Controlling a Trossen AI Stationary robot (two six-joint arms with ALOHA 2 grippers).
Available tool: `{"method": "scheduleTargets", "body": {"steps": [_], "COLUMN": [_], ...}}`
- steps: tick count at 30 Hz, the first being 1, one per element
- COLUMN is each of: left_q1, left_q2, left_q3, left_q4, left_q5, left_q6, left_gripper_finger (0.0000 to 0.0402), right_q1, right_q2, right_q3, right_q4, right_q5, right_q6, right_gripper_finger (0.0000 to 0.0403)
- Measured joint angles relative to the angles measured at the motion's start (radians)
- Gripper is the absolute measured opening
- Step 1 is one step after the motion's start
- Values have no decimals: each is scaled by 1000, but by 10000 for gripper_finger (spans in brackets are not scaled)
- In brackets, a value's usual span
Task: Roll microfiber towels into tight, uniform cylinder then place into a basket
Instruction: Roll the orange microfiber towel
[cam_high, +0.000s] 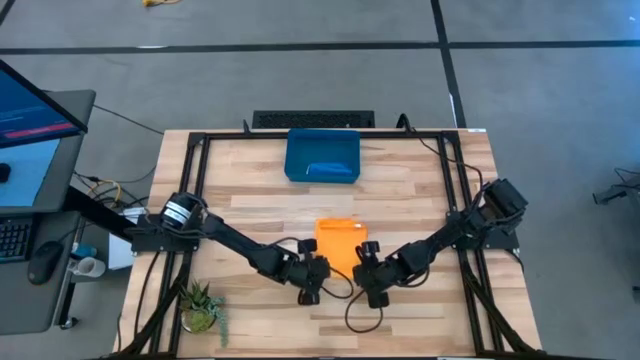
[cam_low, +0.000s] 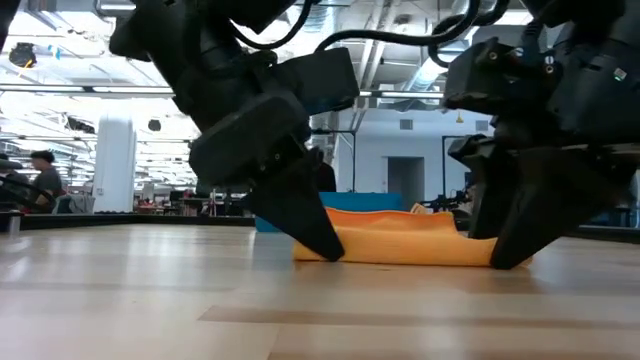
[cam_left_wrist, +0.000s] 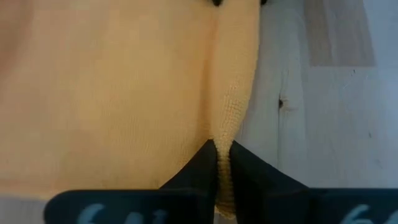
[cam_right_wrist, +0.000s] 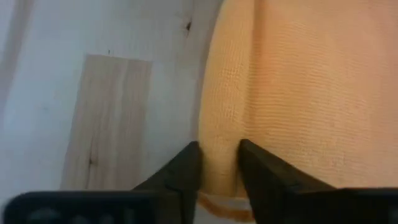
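Left gripper (cam_high: 318, 268) pinches and right gripper (cam_high: 365, 265) is closing on the orange towel's (cam_high: 338, 240) lower edge, frame center. Blue basket (cam_high: 322, 156) sits above it.

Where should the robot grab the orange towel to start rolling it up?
Probably the near edge of the orange towel, one pincer at each corner, coming down from above. The cloth lies flat with that edge slightly raised, and the left pincer already pinches there while the right pincer is still closing.
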Motion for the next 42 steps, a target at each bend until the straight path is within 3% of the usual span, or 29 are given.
{"method": "scheduleTargets", "body": {"steps": [4,8,12,16,21,29,37,42], "left_q1": [-5,-7,-9,-13,-12,-14,-30,-31], "left_q2": [-31,-37,-37,-37,-41,-41,-41,-42], "left_q3": [-3,-3,0,1,2,1,1,1], "left_q4": [-2,45,124,164,158,125,75,58], "left_q5": [72,209,336,411,414,328,321,423], "left_q6": [-59,-119,-203,-235,-243,-244,-198,-133], "left_gripper_finger": [18,18,18,18,18,21,73,96], "right_q1": [-16,-38,-39,-23,-18,-69,-93,-88], "right_q2": [1,0,13,13,15,92,114,110], "right_q3": [1,3,11,9,9,14,14,11], "right_q4": [1,42,141,241,244,247,260,271], "right_q5": [-74,-251,-527,-663,-655,-696,-751,-744], "right_q6": [10,19,88,123,120,193,188,181], "right_gripper_finger": [90,17,25,26,9,20,13,16]}}
